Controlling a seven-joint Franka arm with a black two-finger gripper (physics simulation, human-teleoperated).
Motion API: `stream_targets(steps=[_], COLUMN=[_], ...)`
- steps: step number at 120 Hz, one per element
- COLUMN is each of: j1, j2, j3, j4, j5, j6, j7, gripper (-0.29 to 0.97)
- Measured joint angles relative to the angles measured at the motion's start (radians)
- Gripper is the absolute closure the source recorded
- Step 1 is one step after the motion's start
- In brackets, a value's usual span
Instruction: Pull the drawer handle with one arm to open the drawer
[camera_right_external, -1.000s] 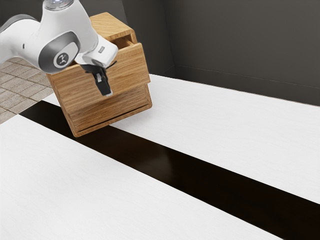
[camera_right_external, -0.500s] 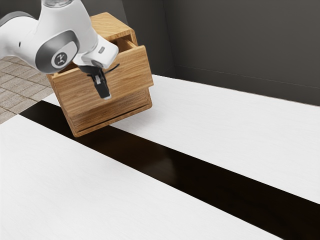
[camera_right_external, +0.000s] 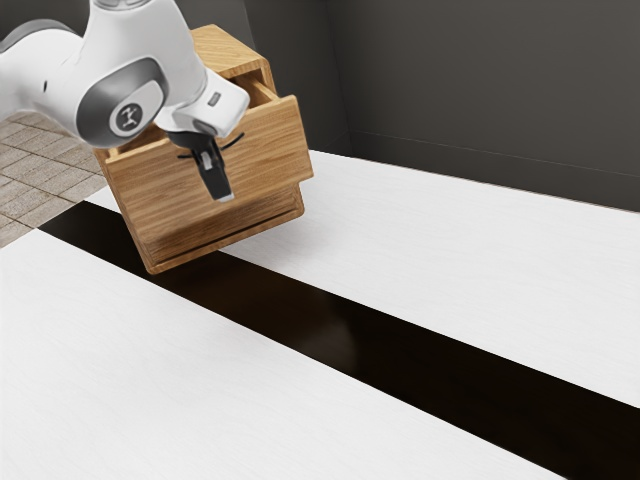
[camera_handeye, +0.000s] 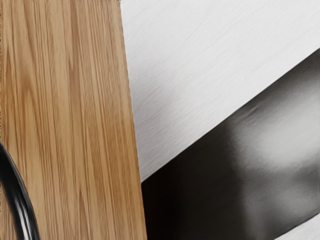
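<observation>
1. Presently, the end effector hangs, fingers down, at the front of the cabinet. It appears clenched on the drawer handle, whose thin black line runs into it from both sides.
2. Drawer: the cabinet's upper one, standing partly out of the cabinet face, with a dark gap open behind its front panel.
3. Drawer handle, close up: a slim black bow lying against the wood-grain drawer front.
4. Governing relation: the handle's long axis lies side to side across the drawer front. The end effector crosses it from above, so the free line of travel is judged to be straight out from the cabinet face. Only the one arm is on hand.
5. Tabletop: white, with a black stripe running out from under the cabinet's front.
6. Markings: a round emblem on the arm's grey joint cap, with no legible letters. The cabinet shows no label or writing.
</observation>
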Motion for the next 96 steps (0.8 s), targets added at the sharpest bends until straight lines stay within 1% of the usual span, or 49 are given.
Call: stream_targets(steps=[25, 33, 41, 45, 55, 57, 64, 69, 78, 84, 96], j1=[-0.004, -0.018, -0.029, -0.033, -0.035, -0.034, -0.031, -0.022, -0.011, -0.003, 0.005], j2=[0.020, 0.033, 0.049, 0.056, 0.070, 0.072, 0.079, 0.092, 0.111, 0.121, 0.139], j3=[0.000, 0.000, -0.001, -0.002, -0.003, -0.004, -0.004, -0.004, -0.013, -0.019, -0.025], j4=[-0.019, -0.020, -0.025, -0.032, -0.050, -0.053, -0.066, -0.076, -0.085, -0.091, -0.095], j5=[-0.012, -0.017, -0.026, -0.032, -0.048, -0.051, -0.061, -0.070, -0.085, -0.094, -0.111], j6=[0.000, 0.001, 0.000, 0.000, 0.000, 0.001, 0.002, 0.002, 0.002, 0.002, 0.002], j7=[-0.003, -0.004, -0.005, -0.005, -0.007, -0.007, -0.008, -0.009, -0.010, -0.011, -0.012], gripper=[0.00, 0.03, 0.02, -0.01, 0.00, -0.03, -0.01, -0.02, 0.02, 0.01, 0.09])
